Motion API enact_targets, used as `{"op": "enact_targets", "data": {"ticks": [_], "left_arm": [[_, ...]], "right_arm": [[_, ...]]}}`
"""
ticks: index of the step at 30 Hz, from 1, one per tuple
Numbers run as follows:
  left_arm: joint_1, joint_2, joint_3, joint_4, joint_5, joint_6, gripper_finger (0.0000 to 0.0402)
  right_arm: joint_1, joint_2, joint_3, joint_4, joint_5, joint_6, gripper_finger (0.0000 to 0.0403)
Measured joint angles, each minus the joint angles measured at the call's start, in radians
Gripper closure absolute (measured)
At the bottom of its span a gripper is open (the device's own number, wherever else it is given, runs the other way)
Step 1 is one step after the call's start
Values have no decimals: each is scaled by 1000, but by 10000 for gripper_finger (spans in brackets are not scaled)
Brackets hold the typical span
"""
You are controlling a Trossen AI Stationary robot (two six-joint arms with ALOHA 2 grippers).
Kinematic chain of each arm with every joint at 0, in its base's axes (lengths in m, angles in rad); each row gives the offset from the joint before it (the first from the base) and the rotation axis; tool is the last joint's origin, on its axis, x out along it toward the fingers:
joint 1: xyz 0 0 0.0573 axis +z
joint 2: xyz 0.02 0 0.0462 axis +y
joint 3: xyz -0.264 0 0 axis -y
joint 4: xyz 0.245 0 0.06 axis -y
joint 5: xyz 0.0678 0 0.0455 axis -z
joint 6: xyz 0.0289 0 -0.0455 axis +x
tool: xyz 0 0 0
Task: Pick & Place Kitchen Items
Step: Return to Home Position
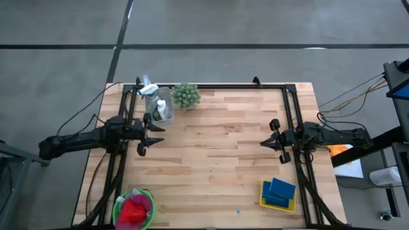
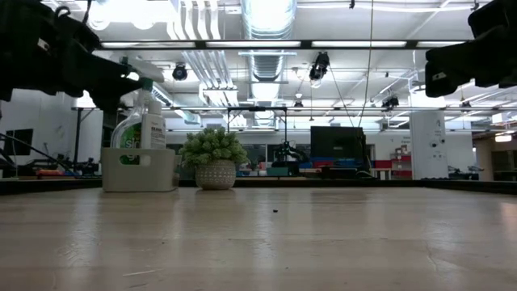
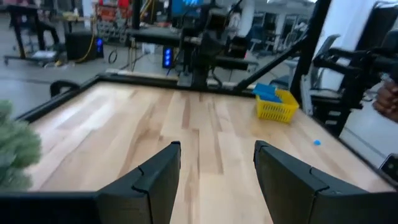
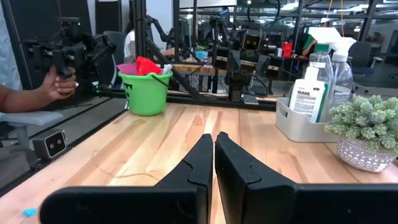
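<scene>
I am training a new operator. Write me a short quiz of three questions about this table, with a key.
1. True or false: the blue sponges lie in the yellow bin.
2. Which gripper's fingers stand apart: A left, B right?
3. Fill in: the red cloth sits in the ____ bucket.
Key: 1 true. 2 A: the left gripper is open, the right gripper shut. 3 green.

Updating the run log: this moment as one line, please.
left gripper open, left side, empty | right gripper shut, right side, empty | blue sponges in yellow bin | cloths in green bucket
</scene>
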Motion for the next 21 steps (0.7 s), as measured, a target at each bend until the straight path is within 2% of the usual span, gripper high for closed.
{"op": "enact_targets", "data": {"ticks": [5, 9, 14, 21], "left_arm": [[0, -125, 24, -194, -112, -5, 195], [-5, -215, 39, -299, -138, 4, 195], [-26, -206, 37, -298, -153, 27, 195], [-34, -209, 37, -301, -153, 30, 195]], "right_arm": [[0, 18, 0, -1, 0, 0, 386], [0, 27, 0, -1, 0, 0, 386], [0, 29, 0, -6, 41, 4, 386], [0, 63, 0, -3, 45, 27, 386]]}}
